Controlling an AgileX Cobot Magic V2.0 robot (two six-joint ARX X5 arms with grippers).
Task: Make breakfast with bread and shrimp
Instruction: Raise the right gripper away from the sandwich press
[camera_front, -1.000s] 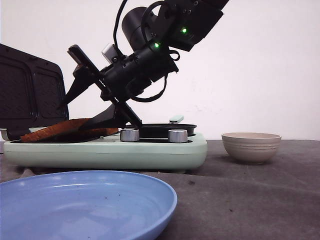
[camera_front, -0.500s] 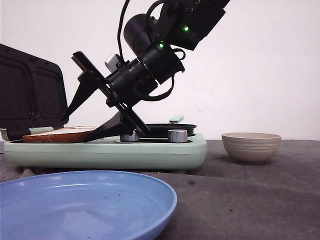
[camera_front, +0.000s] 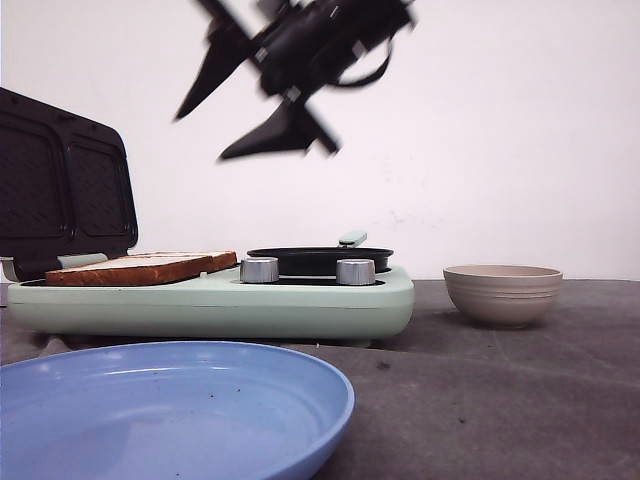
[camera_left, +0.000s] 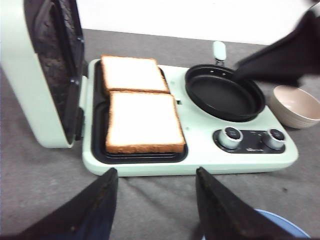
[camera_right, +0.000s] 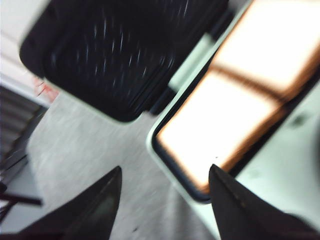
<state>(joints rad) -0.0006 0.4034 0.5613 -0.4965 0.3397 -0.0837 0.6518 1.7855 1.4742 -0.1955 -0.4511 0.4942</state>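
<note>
Right gripper (camera_front: 240, 125) has lifted clear since a second ago: it was down at the bread, now it's high above the appliance, motion-blurred, fingers spread, nothing between them. The slice that sat tilted earlier now lies flat.

Breakfast maker (camera_left: 250, 162): mint green, lid (camera_left: 47, 65) standing open at one end. Front view gives only its side profile; left wrist view looks down into it, showing the grill tray, round black pan (camera_left: 225, 95) and two knobs (camera_left: 231, 137).

Bread (camera_left: 142, 122): two thick white slices, golden-brown crust, lying flat side by side in the tray, edges touching. From the front they read as one thin brown-edged slab. Right wrist view is blurred but shows both.

Left gripper (camera_left: 156, 200): fingers apart, empty, hovering off the maker's front edge.

Blue plate (camera_front: 250, 400) nearest the front camera; beige bowl (camera_front: 502, 293) beside the maker's knob end.
</note>
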